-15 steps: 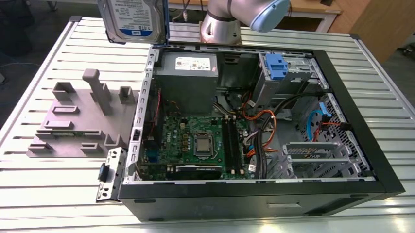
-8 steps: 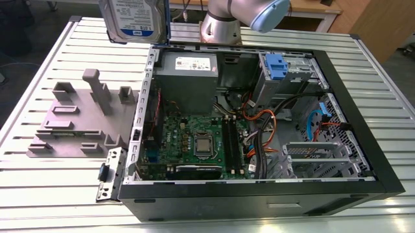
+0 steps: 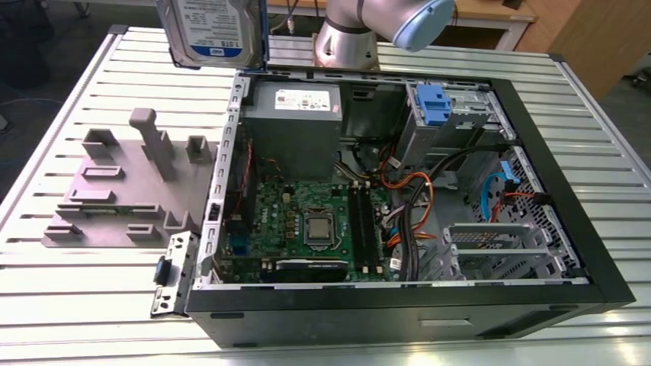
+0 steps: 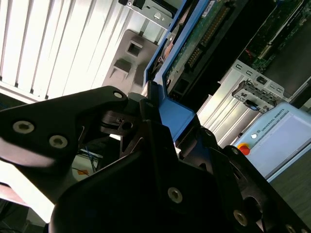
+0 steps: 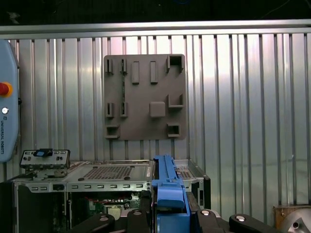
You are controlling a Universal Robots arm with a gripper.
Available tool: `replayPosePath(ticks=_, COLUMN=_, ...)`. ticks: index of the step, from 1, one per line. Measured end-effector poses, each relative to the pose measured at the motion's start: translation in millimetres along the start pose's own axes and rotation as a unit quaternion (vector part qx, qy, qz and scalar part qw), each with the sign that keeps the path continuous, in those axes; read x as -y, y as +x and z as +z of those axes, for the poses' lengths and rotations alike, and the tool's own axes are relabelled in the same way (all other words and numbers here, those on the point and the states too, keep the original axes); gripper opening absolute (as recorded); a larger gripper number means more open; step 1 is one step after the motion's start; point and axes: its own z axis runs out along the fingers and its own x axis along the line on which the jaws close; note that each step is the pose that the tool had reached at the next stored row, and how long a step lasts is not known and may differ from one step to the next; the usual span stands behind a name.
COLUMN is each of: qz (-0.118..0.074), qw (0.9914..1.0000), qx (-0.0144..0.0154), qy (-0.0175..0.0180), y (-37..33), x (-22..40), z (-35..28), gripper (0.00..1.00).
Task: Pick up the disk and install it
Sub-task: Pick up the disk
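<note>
One silver disk (image 3: 212,30), blue-framed with a blue-and-white label, hangs aloft, clamped in the end effector (image 4: 154,109).

In the exterior view the arm (image 3: 349,38) stands on its grey base, with a pale-blue-capped joint bent over it. In the first wrist view the gripper (image 5: 170,213) is clamped (black jaws pressing from either side) on the blue edge of the disk (image 5: 169,184).
</note>
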Motion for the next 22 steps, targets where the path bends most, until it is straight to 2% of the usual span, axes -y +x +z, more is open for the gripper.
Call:
replayPosePath(ticks=5, qz=0.000, qw=1.00000, qx=0.0000, qy=0.0000, y=-0.1, x=3.1, z=0.0, gripper=0.36)
replayPosePath(ticks=11, qz=0.000, qw=1.00000, qx=-0.0001, qy=0.0000, y=-0.5, x=12.3, z=0.0, gripper=0.36)
replayPosePath(ticks=15, qz=0.000, qw=1.00000, qx=0.0000, qy=0.0000, y=-0.3, x=13.1, z=0.1, gripper=0.36)
replayPosePath(ticks=22, qz=0.000, qw=1.00000, qx=0.0000, qy=0.0000, y=8.7, x=13.6, z=0.4, gripper=0.36)
